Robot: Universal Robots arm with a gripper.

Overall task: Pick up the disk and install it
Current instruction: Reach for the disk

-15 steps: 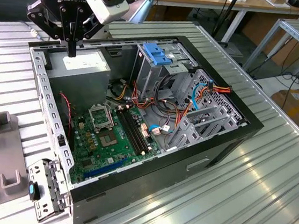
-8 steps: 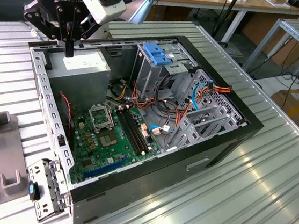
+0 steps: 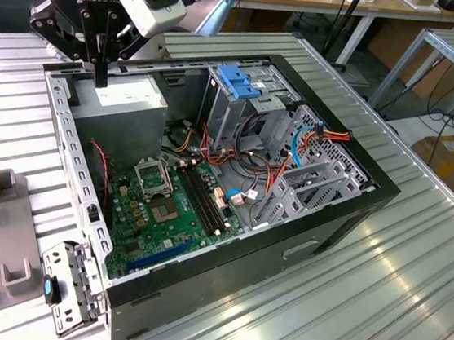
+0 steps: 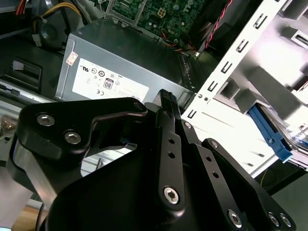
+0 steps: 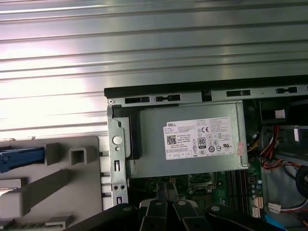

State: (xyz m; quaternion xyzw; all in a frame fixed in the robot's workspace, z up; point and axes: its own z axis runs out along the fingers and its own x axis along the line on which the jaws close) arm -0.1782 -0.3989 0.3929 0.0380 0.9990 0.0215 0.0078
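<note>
Pincer (image 3: 100, 73), closed, hovers above the grey box (image 3: 124, 97) in the case (image 3: 319, 222).

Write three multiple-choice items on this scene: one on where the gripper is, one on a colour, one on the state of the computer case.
1. The gripper hangs above:
A. the grey box with the white sticker
B. a keyboard
C. a monitor

2. The plastic cap on the metal cage is:
A. red
B. blue
C. yellow

3. The computer case is:
A. shut, with its side panel on
B. open, with the motherboard showing
C. wrapped in plastic film

Answers:
1 A: in the exterior view the gripper stands over that box, at the case's corner.
2 B: the cap is plainly blue against the bare metal.
3 B: the green board lies uncovered inside the case.
</note>
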